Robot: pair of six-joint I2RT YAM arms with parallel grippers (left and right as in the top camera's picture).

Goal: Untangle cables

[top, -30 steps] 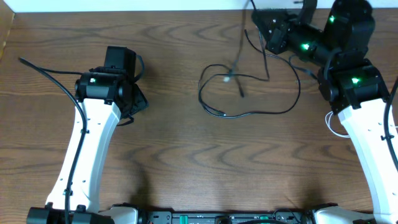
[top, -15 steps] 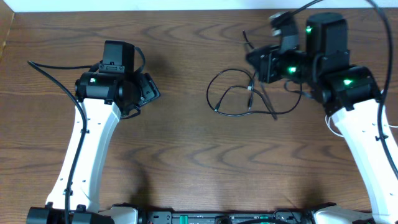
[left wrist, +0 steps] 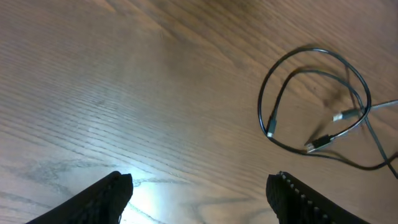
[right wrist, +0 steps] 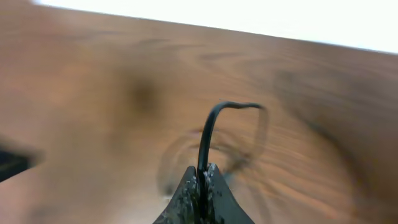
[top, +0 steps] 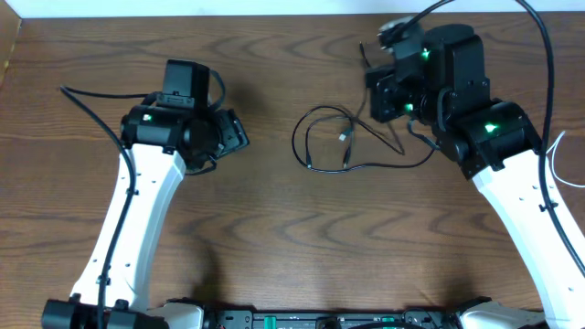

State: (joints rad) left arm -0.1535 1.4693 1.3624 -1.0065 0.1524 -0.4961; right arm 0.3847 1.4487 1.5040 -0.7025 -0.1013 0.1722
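On the brown counter, between the two arms, the black cable lies in a loose loop stretched left to right, and one strand runs up to the right arm, which is much the nearer. The right tool is clenched on that cable. The left tool hangs released and empty, well apart from the loop, which lies ahead and to the right of its fingers.
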